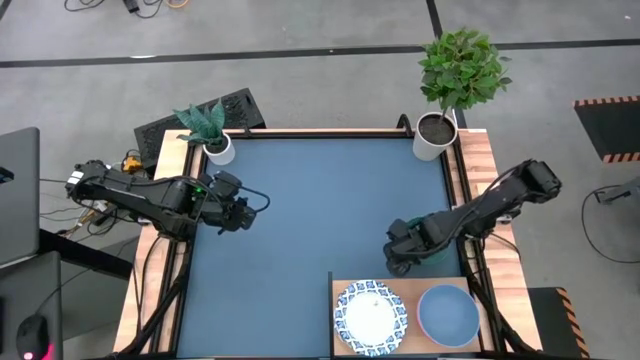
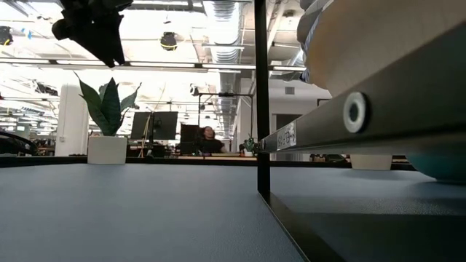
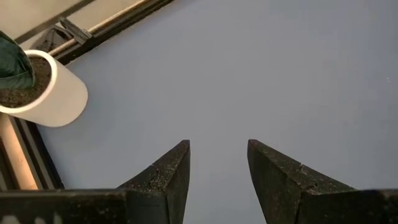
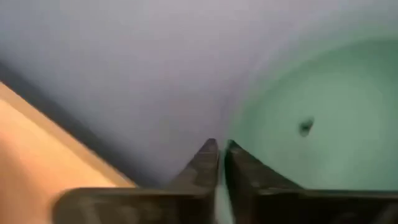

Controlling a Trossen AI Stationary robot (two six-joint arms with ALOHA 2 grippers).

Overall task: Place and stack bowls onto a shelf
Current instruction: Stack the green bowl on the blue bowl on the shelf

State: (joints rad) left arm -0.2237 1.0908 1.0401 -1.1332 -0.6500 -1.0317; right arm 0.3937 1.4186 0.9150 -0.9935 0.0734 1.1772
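My right gripper [image 1: 398, 258] is over the blue table just beyond the wood-grain shelf [image 1: 342, 290], shut on a green bowl [image 4: 298, 118]. In the high view only a sliver of that bowl [image 1: 411, 222] shows past the arm. On the shelf stand a white bowl with a blue patterned rim [image 1: 370, 318] and a plain bluish bowl [image 1: 448, 312]. My left gripper [image 3: 217, 149] hangs open above bare table near the left edge [image 1: 250, 208], touching nothing. The other bowls are out of both wrist views. My right gripper [image 4: 219, 144] pinches the green bowl's rim [image 4: 219, 186] between its two fingers, one finger on the inner side and one on the outer. The fingers come from above, almost straight down. Whether the bowl is lifted or on the table, I cannot tell.
Two white plant pots stand at the far corners, one on the left [image 1: 218, 148] and one on the right [image 1: 435, 135]. The left one [image 3: 43, 93] lies ahead of my left gripper. The shelf's frame [image 2: 261, 102] rises close in the low view. Bare blue table [image 1: 310, 210] fills the middle.
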